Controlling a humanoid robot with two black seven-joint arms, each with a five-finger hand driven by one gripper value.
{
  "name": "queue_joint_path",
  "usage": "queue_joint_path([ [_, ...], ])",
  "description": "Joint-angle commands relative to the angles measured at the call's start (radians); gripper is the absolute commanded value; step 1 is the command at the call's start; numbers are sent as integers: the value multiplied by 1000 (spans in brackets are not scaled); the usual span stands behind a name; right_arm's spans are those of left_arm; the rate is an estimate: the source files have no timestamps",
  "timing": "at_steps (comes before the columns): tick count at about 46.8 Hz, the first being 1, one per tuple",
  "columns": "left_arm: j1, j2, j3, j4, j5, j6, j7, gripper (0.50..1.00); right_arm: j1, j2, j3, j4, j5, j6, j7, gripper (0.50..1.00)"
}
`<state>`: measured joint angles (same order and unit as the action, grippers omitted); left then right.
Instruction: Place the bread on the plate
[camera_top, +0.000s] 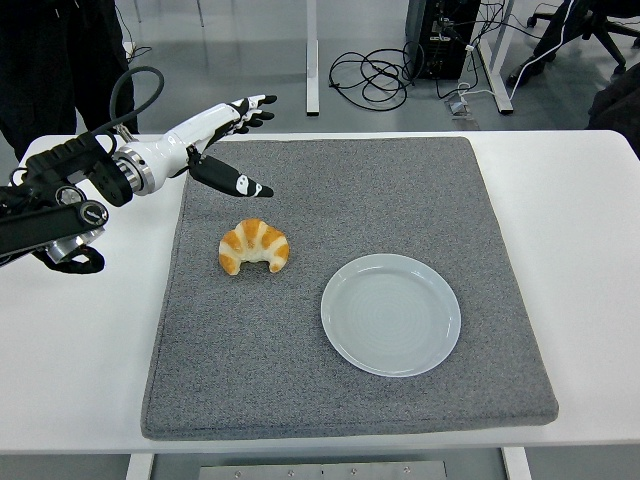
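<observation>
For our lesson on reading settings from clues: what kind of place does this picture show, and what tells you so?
Probably a robotics lab or test workshop. Clues: a robot left hand reaching over a white table, loose cables on the grey floor, and a staged croissant and plate on a grey mat.

Golden-brown croissant (254, 246) with pale stripes, lying flat with its tips toward the mat's near edge, left of the grey mat's (400, 190) centre, pale blue-grey round plate (390, 313) (apparently empty) right-side up, nearer the near-right corner, apart from the croissant
</observation>
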<state>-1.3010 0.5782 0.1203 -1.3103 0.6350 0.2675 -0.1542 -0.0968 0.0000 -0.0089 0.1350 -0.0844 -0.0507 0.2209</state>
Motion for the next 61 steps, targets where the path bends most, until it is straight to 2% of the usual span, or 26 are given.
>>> queue_joint_path([
  [1, 17, 0, 35, -9, 51, 22, -1, 977, 0, 0, 0, 0, 0, 0, 0, 1000],
  [9, 45, -14, 108, 0, 167, 99, -4, 974, 0, 0, 0, 0, 0, 0, 0, 1000],
  [24, 101, -31, 114, 19, 247, 107, -5, 975, 0, 0, 0, 0, 0, -1, 0, 1000],
  [30, 131, -84, 116, 85, 249, 134, -5, 975, 0, 0, 0, 0, 0, 0, 0, 1000],
  [35, 144, -93, 116, 103, 249, 141, -5, 974, 0, 0, 0, 0, 0, 0, 0, 1000],
  [48, 147, -112, 116, 161, 249, 162, -5, 974, 0, 0, 0, 0, 0, 0, 0, 1000],
  [61, 158, -159, 114, 214, 255, 164, -8, 975, 0, 0, 0, 0, 0, 0, 0, 1000],
])
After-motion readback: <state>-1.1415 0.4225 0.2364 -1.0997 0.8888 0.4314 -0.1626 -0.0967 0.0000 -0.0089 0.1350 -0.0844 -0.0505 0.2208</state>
